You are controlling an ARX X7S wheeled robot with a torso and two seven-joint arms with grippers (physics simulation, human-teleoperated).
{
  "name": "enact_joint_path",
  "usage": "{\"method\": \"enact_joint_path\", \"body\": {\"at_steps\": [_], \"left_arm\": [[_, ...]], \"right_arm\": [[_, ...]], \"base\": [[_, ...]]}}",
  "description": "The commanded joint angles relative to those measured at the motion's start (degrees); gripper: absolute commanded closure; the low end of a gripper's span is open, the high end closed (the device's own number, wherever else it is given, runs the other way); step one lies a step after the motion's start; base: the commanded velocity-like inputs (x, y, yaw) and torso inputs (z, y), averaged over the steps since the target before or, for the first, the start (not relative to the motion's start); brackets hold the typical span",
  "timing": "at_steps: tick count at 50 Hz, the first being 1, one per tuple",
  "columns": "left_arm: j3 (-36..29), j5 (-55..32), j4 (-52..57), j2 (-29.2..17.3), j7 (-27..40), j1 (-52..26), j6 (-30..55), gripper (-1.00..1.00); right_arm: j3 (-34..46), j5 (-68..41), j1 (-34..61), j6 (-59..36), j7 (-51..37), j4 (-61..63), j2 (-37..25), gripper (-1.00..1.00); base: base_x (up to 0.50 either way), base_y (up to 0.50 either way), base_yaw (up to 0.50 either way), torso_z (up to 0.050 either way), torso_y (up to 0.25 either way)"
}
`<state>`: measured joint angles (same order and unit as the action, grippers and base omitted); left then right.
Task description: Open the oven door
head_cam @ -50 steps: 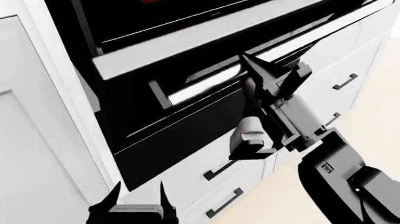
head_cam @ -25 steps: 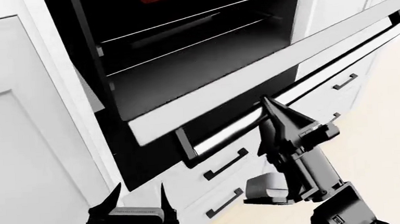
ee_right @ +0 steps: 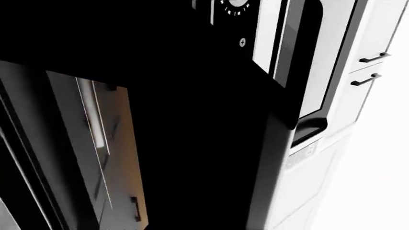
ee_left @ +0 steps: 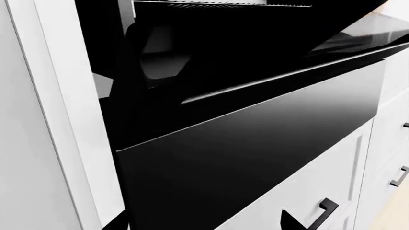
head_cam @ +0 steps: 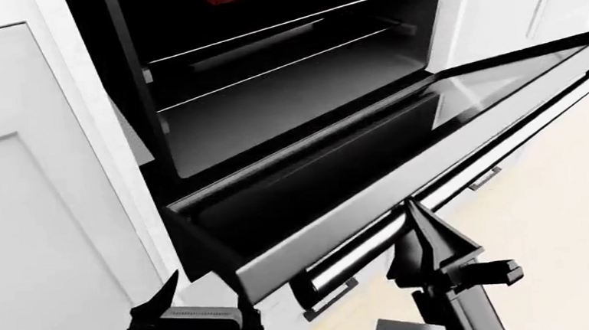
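Head view alone shows right claw [head_cam: 434, 237] closed beside oven door [head_cam: 398, 174] handle.

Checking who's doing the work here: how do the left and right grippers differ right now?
In the head view, the right gripper is raised with its fingers at the silver handle under the lowered oven door. The left gripper sits low, apart from the handle, near the door's corner. The left's jaws are spread wide and empty; whether the right's are shut on the bar is not clear. Both are dark with pointed fingers aimed up.
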<state>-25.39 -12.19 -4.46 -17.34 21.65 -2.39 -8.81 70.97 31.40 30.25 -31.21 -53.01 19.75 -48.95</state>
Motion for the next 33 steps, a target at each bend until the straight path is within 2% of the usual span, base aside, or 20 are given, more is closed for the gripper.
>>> {"method": "enact_joint_path", "body": {"at_steps": [1,15,33], "left_arm": [[-0.3,0.0,-0.1,0.0,0.2,-0.2,0.0,-1.00],[-0.5,0.0,0.1,-0.1,0.4,-0.1,0.0,-1.00],[-0.7,-0.5,0.6,-0.5,0.5,0.2,0.0,-1.00]], "right_arm": [[-2.7,10.8,-1.8,-0.4,-16.2,-4.3,1.8,1.00],[-1.9,7.7,-2.9,5.4,-22.4,-15.7,5.8,1.00],[-2.5,6.9,-4.6,11.5,-34.3,-30.8,11.6,1.00]], "base": [[-0.01,0.01,0.00,0.000,0.010],[0.00,0.00,0.00,0.001,0.004],[0.00,0.00,0.00,0.001,0.002]]}}
